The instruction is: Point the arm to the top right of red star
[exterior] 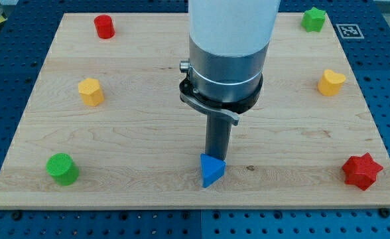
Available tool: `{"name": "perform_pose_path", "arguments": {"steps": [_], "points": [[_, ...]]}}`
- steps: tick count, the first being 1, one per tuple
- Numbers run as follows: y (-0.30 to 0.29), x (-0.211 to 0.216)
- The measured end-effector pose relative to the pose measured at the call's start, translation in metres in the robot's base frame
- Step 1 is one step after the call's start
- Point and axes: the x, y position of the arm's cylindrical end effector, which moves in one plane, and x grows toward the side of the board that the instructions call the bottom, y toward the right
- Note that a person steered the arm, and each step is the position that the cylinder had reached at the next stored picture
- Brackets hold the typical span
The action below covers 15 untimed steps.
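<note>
Green cylinder (pixel 62 168): I see it near the view's bottom left of the board (pixel 148 119), well apart from everything else.
Yellow block, left (pixel 91 91): it stands above the green cylinder, toward the view's left edge; its exact shape I cannot make out.
Red cylinder (pixel 104 26): it sits at the view's top left.
Blue triangular block (pixel 212 170): it lies low at the board's centre, touching or nearly touching the front of my rod.
My tip (pixel 216 159): the rod comes down at mid-board, and its very end sits just behind the blue triangular block, partly hidden by it.
Claw: I have none to report; the arm ends in the bare rod, so nothing opens, closes or grips.
Green star (pixel 313 18): it stands at the view's top right corner.
Yellow heart (pixel 331 82): it sits by the view's right edge, above the red star.
Red star (pixel 362 170): the task's block, at the view's bottom right corner, well apart from my tip.
Step in hand: as I judge it, the approach is not yet made.
Next move: I must travel toward the view's right, stopping just above and right of the red star, below the yellow heart, without nudging either.
Containers: none visible.
</note>
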Motion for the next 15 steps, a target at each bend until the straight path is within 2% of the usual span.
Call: {"name": "perform_pose_path", "arguments": {"steps": [3, 5, 9, 11, 14, 15], "points": [[0.029, -0.003], [0.033, -0.024], [0.044, -0.039], [0.096, -0.046], [0.221, -0.045], [0.285, -0.045]]}}
